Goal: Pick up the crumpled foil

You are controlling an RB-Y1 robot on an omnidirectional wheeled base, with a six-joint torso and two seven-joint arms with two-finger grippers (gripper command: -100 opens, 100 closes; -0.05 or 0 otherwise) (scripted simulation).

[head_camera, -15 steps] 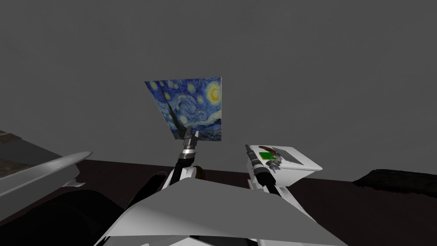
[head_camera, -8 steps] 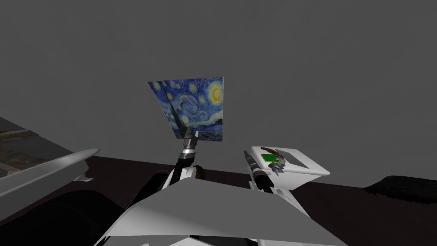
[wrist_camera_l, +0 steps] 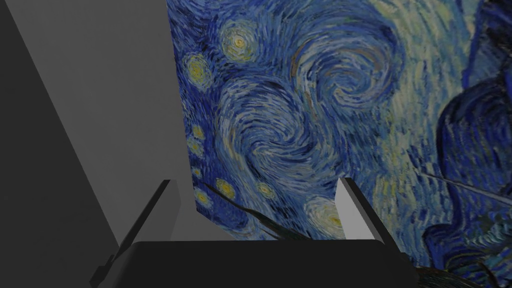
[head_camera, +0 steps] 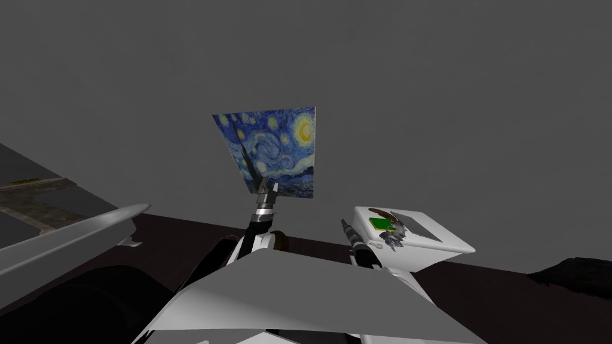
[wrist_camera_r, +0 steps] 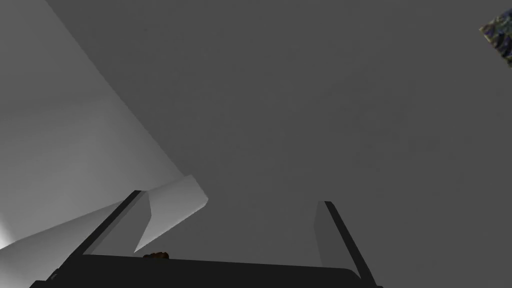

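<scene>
- Right pincer (wrist_camera_r: 232,197) stands apart, near the crumpled foil (head_camera: 392,237) at the table (head_camera: 445,243) edge; your reach could knock it off.
- Left pincer (wrist_camera_l: 256,180) stands apart, raised.

White table (head_camera: 436,249) right of centre: crumpled foil (head_camera: 394,237) at left edge, green block (head_camera: 380,223) just behind; open above.

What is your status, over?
Left gripper open, up by the painting; right gripper open, beside the white table. Crumpled foil on that table, not gripped. Green block close beside it.
</scene>
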